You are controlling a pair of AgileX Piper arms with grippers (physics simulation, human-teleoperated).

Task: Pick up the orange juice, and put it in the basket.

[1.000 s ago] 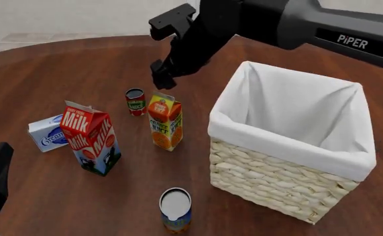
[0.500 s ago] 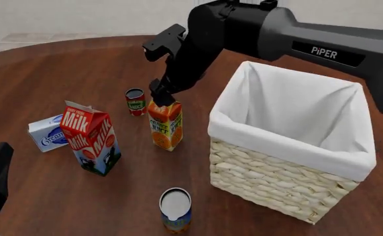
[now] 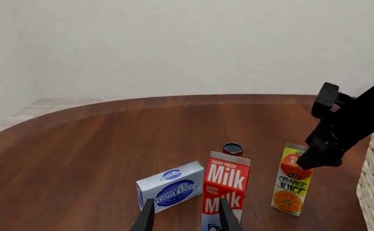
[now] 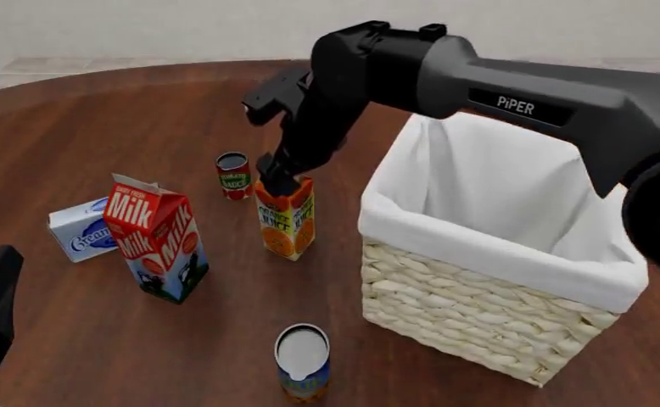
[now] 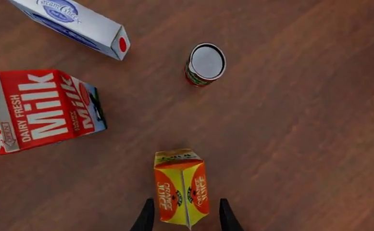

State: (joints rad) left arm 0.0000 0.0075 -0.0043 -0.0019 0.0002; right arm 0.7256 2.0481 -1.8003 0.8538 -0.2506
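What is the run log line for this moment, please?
right gripper: open, straddling orange juice top | left gripper: open, idle | basket: empty

Front view looks down from behind; right wrist view stares straight down, close; both share the orange juice [image 4: 286,218] on the tabletop [image 4: 103,136].

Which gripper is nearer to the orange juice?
Right. The right gripper is at the top of the orange juice, fingers on both sides. The left gripper is far away, near the table's edge.
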